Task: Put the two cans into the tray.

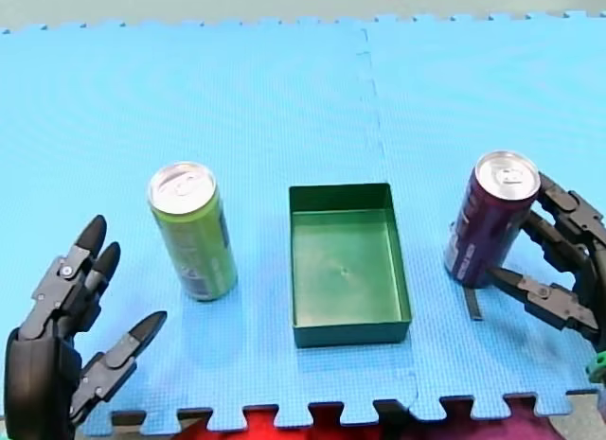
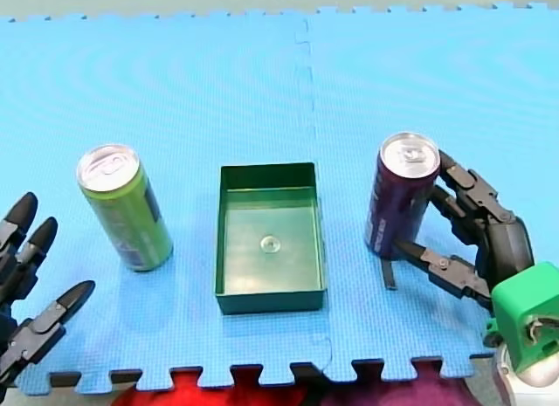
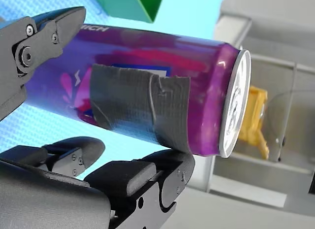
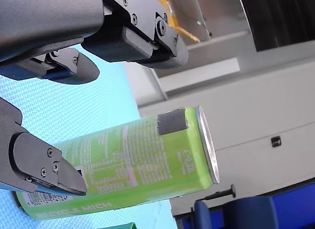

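Two cans stand outside the tray (image 1: 350,332) in the head views. The green can (image 1: 194,234) is left of centre. The purple can (image 1: 490,218) is at right, with the right hand (image 1: 554,260) closed round it. The left hand (image 1: 66,331), lower left, is uncurled and holds nothing.

In the first wrist view, the fingers (image 3: 142,177) seem to touch the purple can only lightly, so it may slip or tip when lifted.

In the second wrist view, the green can lies beyond the fingertips, untouched.

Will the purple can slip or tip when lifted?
Tall and narrow, the purple can probably tips if nudged high. Its glossy wall may slip in the right hand, though the tape patch could add grip. Left hand: lower left, empty.
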Action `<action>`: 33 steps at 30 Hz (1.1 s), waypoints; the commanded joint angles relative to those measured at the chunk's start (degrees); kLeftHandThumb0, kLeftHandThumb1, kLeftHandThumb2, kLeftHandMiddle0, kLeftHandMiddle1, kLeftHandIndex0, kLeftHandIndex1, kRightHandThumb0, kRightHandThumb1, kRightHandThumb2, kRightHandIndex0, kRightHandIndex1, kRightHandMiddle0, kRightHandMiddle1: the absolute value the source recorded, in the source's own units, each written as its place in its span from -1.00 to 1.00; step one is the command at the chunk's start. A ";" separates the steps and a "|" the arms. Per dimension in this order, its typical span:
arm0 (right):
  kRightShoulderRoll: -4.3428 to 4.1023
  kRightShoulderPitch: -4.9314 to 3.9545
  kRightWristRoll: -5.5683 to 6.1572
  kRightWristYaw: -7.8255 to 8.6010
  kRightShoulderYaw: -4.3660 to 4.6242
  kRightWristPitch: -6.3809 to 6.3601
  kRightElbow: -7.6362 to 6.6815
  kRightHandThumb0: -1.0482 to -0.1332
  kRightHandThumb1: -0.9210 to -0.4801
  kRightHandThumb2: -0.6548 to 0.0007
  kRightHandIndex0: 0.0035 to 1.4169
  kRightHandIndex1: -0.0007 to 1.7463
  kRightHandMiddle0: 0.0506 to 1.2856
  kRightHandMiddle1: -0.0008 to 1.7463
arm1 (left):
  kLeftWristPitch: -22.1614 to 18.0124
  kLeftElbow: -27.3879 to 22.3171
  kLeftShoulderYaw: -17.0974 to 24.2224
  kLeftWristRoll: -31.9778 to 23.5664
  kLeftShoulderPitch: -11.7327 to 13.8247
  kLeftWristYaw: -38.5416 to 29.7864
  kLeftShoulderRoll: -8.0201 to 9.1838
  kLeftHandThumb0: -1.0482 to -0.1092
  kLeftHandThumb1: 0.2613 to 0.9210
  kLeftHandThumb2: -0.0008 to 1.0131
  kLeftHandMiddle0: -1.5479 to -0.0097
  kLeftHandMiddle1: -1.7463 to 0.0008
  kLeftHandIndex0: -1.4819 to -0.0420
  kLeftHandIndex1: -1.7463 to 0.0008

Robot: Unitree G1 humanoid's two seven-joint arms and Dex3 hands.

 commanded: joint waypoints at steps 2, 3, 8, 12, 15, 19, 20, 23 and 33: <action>0.21 -0.42 0.51 -0.09 -0.20 -0.51 0.12 -1.00 0.01 0.98 -0.25 -1.00 -0.33 -1.00 | -0.57 0.35 0.08 -0.48 -0.20 -0.15 0.18 -0.88 0.70 -1.00 0.43 1.00 0.51 1.00; 0.24 -0.46 0.45 -0.18 -0.18 -0.49 0.11 -1.00 0.00 0.98 -0.25 -1.00 -0.33 -1.00 | -0.62 0.35 0.08 -0.49 -0.19 -0.16 0.18 -0.88 0.70 -1.00 0.43 1.00 0.51 1.00; 0.18 -0.67 -0.38 -1.11 0.15 -0.20 -0.02 -1.00 -0.03 0.97 -0.26 -1.00 -0.33 -1.00 | -0.58 0.07 0.05 -0.51 -0.04 -0.19 0.15 -0.88 0.70 -1.00 0.43 1.00 0.51 1.00; -0.02 -0.85 -1.18 -1.96 0.56 -0.03 0.10 -1.00 -0.06 0.97 -0.27 -1.00 -0.33 -1.00 | -0.39 -0.08 0.04 -0.60 0.04 -0.24 0.16 -0.88 0.70 -1.00 0.43 1.00 0.51 1.00; -0.08 -0.98 -1.50 -2.20 0.81 0.22 0.12 -1.00 -0.07 0.97 -0.28 -1.00 -0.33 -1.00 | -0.27 -0.04 0.06 -0.69 -0.01 -0.30 0.22 -0.88 0.69 -1.00 0.43 1.00 0.51 1.00; -0.02 -1.15 -1.40 -2.00 0.95 0.51 0.23 -1.00 -0.07 0.98 -0.29 -1.00 -0.34 -1.00 | -0.19 0.05 0.08 -0.73 -0.08 -0.35 0.27 -0.88 0.70 -1.00 0.43 1.00 0.51 1.00; 0.01 -1.21 -1.28 -1.85 0.94 0.58 0.30 -1.00 -0.07 0.98 -0.29 -1.00 -0.34 -1.00 | -0.18 0.08 0.09 -0.75 -0.12 -0.37 0.28 -0.88 0.70 -1.00 0.43 1.00 0.51 1.00; 0.09 -1.39 -1.01 -1.40 0.95 0.75 0.47 -1.00 -0.06 0.98 -0.30 -1.00 -0.34 -1.00 | -0.20 0.07 0.10 -0.75 -0.14 -0.37 0.27 -0.88 0.69 -1.00 0.43 1.00 0.51 1.00; -0.23 -1.50 -1.88 -1.61 1.66 1.78 0.35 -1.00 -0.08 0.98 -0.33 -1.00 -0.38 -1.00 | -0.28 0.03 0.17 -0.92 -0.20 -0.65 0.56 -0.89 0.70 -1.00 0.43 1.00 0.51 1.00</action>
